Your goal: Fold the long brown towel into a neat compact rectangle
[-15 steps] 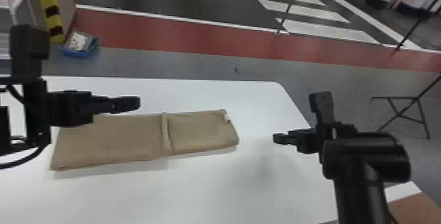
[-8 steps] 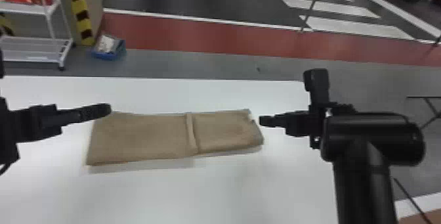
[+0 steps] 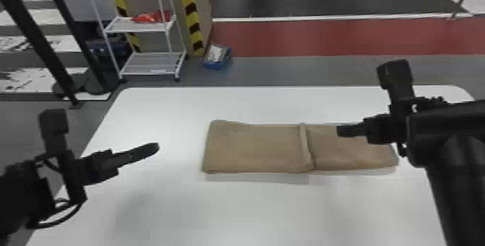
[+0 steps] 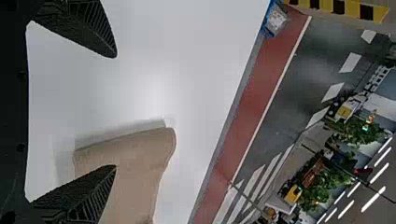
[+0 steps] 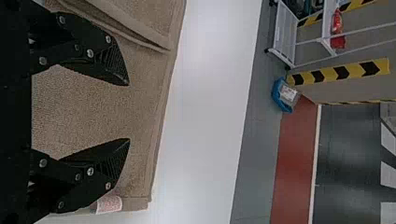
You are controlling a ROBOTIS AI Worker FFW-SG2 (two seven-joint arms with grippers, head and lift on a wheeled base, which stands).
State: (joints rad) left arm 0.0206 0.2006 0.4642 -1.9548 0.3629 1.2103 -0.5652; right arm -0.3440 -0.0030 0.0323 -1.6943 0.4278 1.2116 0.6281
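"Towel first: where does that long brown cloth towel (image 3: 254,149) lie?"

"Flat on the white, round-cornered table (image 3: 216,212), its long side running left to right. It's folded into a long strip, and a raised ridge (image 3: 306,144) crosses it right of its middle."

"Any marking on it?"

"Yes, a small pale tag (image 5: 109,204) with pinkish print, by an edge near the right gripper's lower finger in the right wrist view."

"And the black, two-fingered right gripper (image 3: 338,130)?"

"Above the towel's right-hand part in the head view. Seen from its own wrist, that gripper (image 5: 129,112) has its fingers partly open, brown cloth behind the gap, nothing pinched. Whether a fingertip brushes the cloth, I can't tell."

"The left one?"

"The black left gripper (image 3: 156,147) is over bare tabletop, out to the left of the towel's left end. In the left wrist view, the left gripper (image 4: 116,111) is open too, holding nothing."

"What's past the table?"

"A white metal shelf cart (image 3: 140,29) with a red item (image 3: 155,17) on its upper shelf, a blue open bin (image 3: 218,59) on the grey floor, and a red painted floor band (image 3: 324,38)."
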